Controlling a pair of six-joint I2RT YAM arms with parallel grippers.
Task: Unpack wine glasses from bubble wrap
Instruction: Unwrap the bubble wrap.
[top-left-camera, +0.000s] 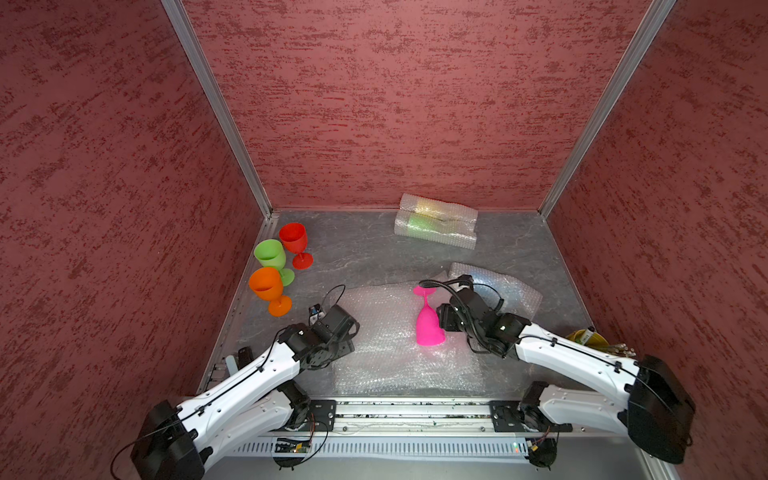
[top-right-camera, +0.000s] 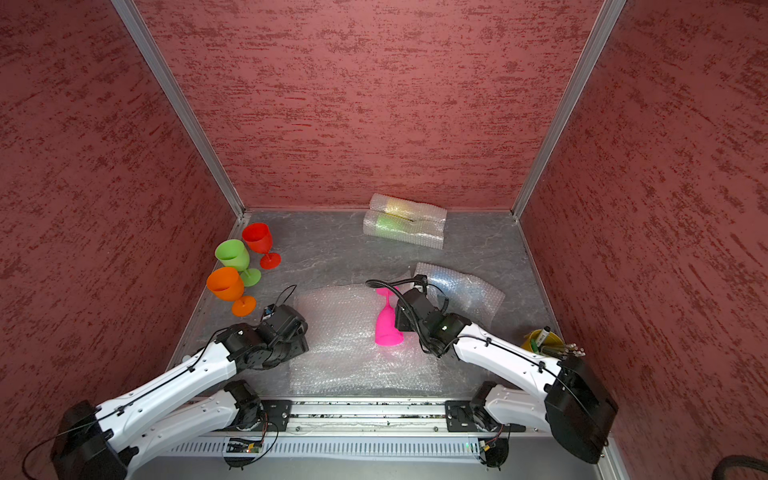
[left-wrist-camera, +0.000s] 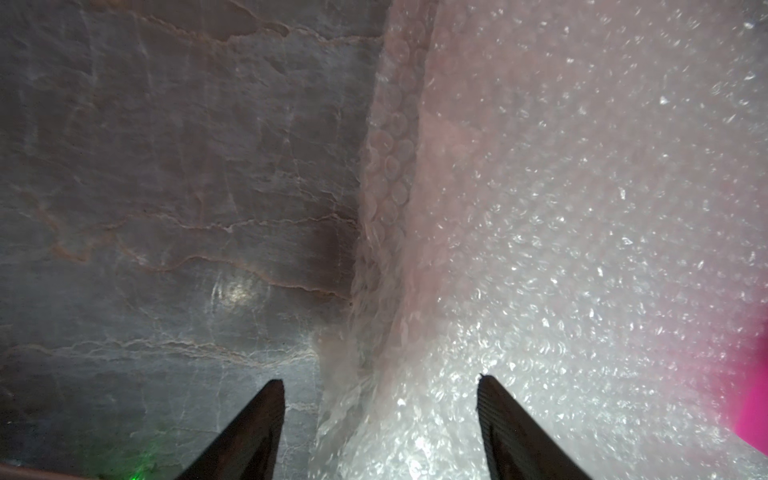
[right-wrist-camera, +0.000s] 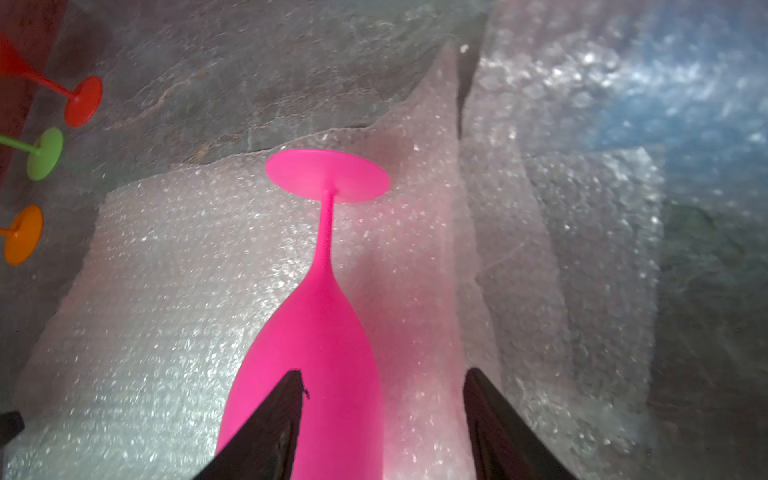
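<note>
— Pink goblet (top-left-camera: 429, 324), entry one: how do we log it against the right gripper (right-wrist-camera: 384, 371)?
— Our jaws stand apart and clamp nothing. In the right wrist view one finger overlaps the bowl and the other is clear of it. It appears to lie on its side, bare, on the flat bubble-wrap sheet (top-left-camera: 386, 353), foot toward the back wall.
— Handling?
— We judge it light, stiff, smooth plastic, prone to roll. Best hold is across the bowl; the thin stem would slip.
— Left gripper (left-wrist-camera: 380, 378)?
— Apart too, and empty, over the sheet's edge where it meets the grey tabletop (top-left-camera: 353, 257).
— Further out?
— Just behind our right wrist is a blue-tinted sleeve (top-left-camera: 515, 293). At the back wall, side by side, are a yellow-filled sleeve (top-left-camera: 432, 206) and a green-filled sleeve (top-left-camera: 424, 226). We count all three as still wrapped. Standing bare at the left are a red goblet (top-left-camera: 293, 237), a green goblet (top-left-camera: 269, 253) and an orange goblet (top-left-camera: 265, 284). A yellow utensil cup (top-right-camera: 528, 341) sits at the right edge.
— Obstructions?
— The soft sheet may cling and lift along.
</note>
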